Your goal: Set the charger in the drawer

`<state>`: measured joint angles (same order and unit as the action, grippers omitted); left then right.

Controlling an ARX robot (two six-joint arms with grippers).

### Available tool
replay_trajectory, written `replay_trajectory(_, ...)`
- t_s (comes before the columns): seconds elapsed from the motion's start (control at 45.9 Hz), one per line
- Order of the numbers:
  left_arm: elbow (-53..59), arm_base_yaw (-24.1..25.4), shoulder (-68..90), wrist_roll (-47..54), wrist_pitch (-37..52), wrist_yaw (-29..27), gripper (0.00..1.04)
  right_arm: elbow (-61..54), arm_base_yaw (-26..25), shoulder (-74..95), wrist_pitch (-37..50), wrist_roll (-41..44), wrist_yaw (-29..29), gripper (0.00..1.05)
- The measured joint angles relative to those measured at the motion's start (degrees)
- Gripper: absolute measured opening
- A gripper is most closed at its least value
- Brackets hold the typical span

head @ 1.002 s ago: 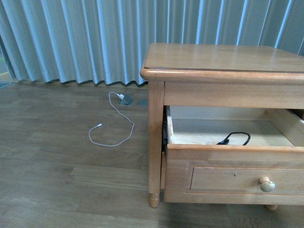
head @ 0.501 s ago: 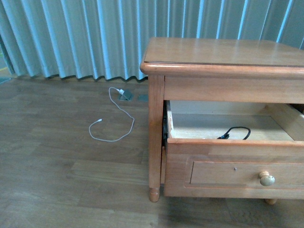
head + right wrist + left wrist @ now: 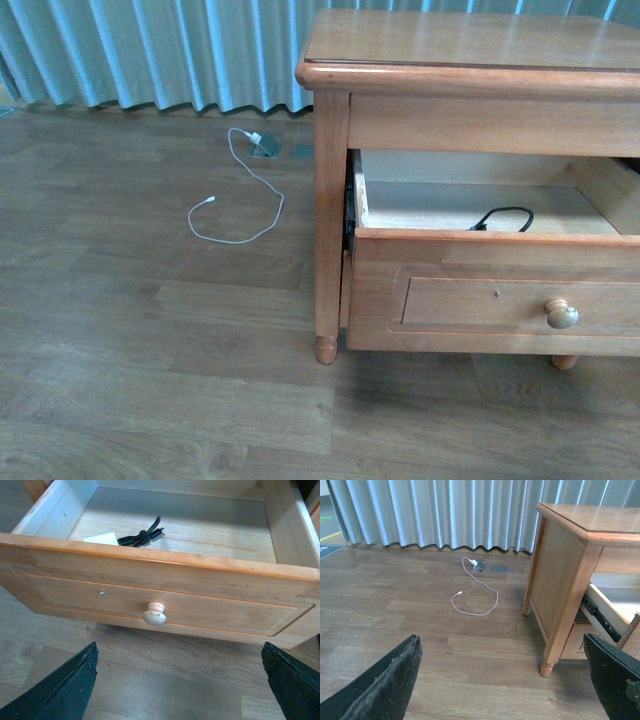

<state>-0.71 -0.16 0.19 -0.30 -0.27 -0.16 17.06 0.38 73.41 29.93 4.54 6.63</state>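
Charger [image 3: 102, 539], one white block with its black lead, lies inside the one pulled-out drawer [image 3: 210, 597], close behind the front panel with its single knob [image 3: 154, 613]. One thin white cable [image 3: 240, 205] loops on the floor. The left gripper [image 3: 505, 690] and right gripper [image 3: 180, 692] both have jaws spread wide, holding nothing.

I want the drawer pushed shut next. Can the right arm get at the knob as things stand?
Probably yes. The knob on the front of the drawer faces the right gripper, whose jaws stand wide open, and nothing shows in the way between gripper and knob.
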Motion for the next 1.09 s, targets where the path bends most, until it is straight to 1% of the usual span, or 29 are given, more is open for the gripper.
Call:
replay_trajectory(0.218, 0.0, 0.0, 0.0, 0.0, 0.0, 0.0, 0.99, 5.7, 2.6, 15.5, 9.1, -1.4, -2.3, 0.96)
replay_trajectory(0.392, 0.0, 0.0, 0.0, 0.0, 0.0, 0.0, 0.99, 11.3, 4.1, 27.0, 16.7, -0.3, -4.9, 0.96)
replay_trajectory(0.61, 0.0, 0.0, 0.0, 0.0, 0.0, 0.0, 0.99, 18.8, 5.8, 37.4, 21.5, 1.6, -6.6, 0.96)
replay_trajectory(0.937, 0.0, 0.0, 0.0, 0.0, 0.0, 0.0, 0.99, 29.6, 7.4, 46.8, 23.9, 2.8, -9.4, 0.96)
replay_trajectory(1.089, 0.0, 0.0, 0.0, 0.0, 0.0, 0.0, 0.99, 37.2, 8.0, 51.6, 23.4, 3.0, -12.0, 0.96)
